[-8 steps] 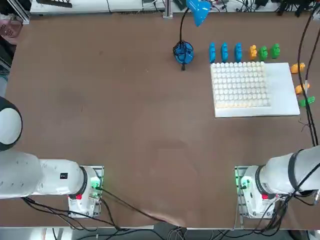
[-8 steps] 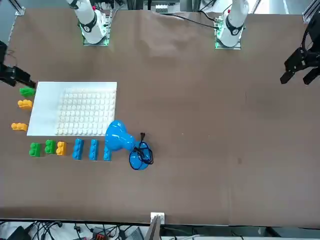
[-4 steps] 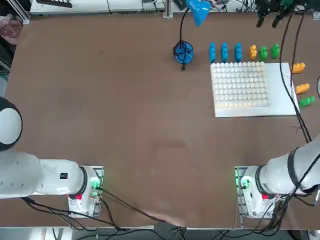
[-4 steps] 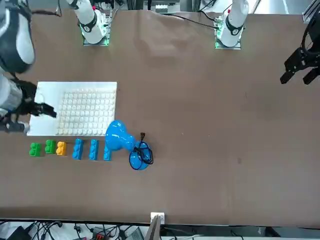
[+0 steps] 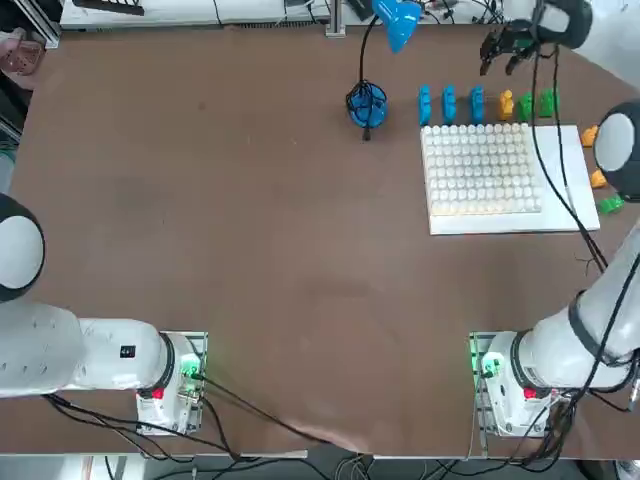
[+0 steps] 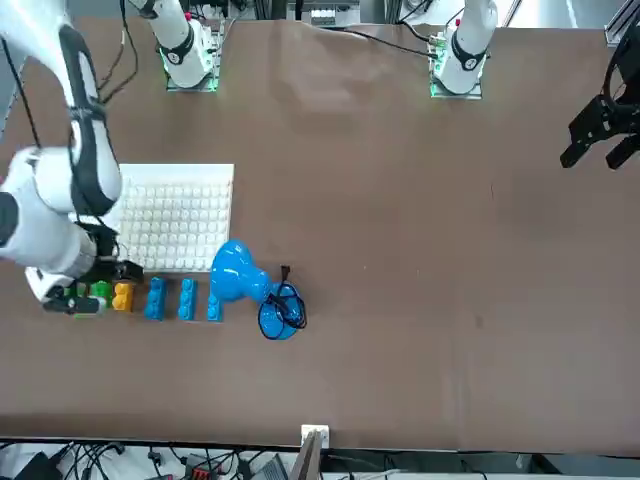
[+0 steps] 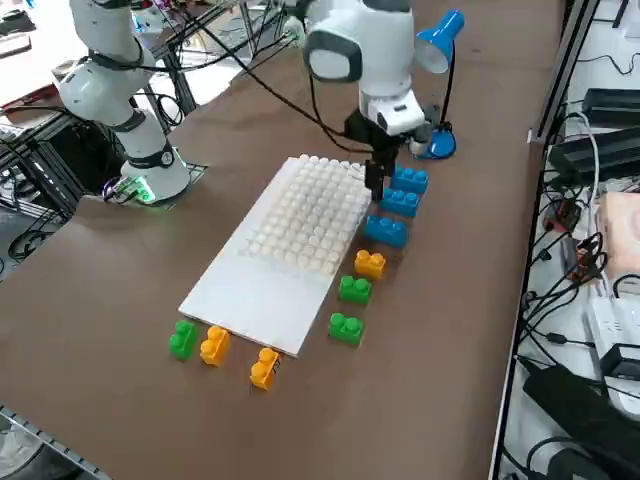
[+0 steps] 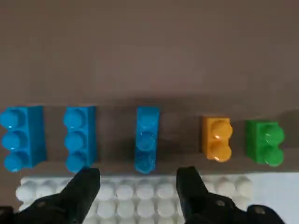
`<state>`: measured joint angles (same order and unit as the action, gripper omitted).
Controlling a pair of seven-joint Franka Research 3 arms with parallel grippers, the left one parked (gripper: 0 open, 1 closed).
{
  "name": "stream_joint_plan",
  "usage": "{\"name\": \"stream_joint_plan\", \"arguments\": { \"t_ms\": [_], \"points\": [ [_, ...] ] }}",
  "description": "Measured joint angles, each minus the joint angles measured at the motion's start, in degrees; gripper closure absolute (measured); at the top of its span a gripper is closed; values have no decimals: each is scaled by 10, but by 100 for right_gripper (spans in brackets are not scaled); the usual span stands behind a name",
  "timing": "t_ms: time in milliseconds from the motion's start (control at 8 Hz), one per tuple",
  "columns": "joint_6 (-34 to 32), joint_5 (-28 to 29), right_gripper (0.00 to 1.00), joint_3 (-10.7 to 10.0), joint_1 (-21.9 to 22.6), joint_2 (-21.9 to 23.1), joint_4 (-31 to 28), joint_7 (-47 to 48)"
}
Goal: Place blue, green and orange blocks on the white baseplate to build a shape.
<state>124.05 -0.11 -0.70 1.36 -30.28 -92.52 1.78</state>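
Matte brown tabletop (image 5: 300, 250), faintly scuffed. White baseplate (image 5: 570, 180) laid flat on its right part: rectangular, round raised studs over most, one smooth strip. Blue plastic lamp (image 6: 232, 272) with round base, black cord bundled. Right gripper (image 8: 138, 196) held above the baseplate's far edge by the block row, fingers wide apart, nothing gripped. Glossy studded blocks, nine counted: three blue blocks (image 7: 386, 231), three orange blocks (image 7: 370, 264), three green blocks (image 7: 346, 328). Six lined up along the far edge, three beside the smooth strip's end.
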Motion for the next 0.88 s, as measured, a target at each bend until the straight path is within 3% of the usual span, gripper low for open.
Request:
{"name": "stream_joint_plan", "arguments": {
  "t_ms": [375,875],
  "points": [
    [86,1,0,0,10,-57,1,0],
    [103,1,0,-5,4,-91,0,0]
  ]
}}
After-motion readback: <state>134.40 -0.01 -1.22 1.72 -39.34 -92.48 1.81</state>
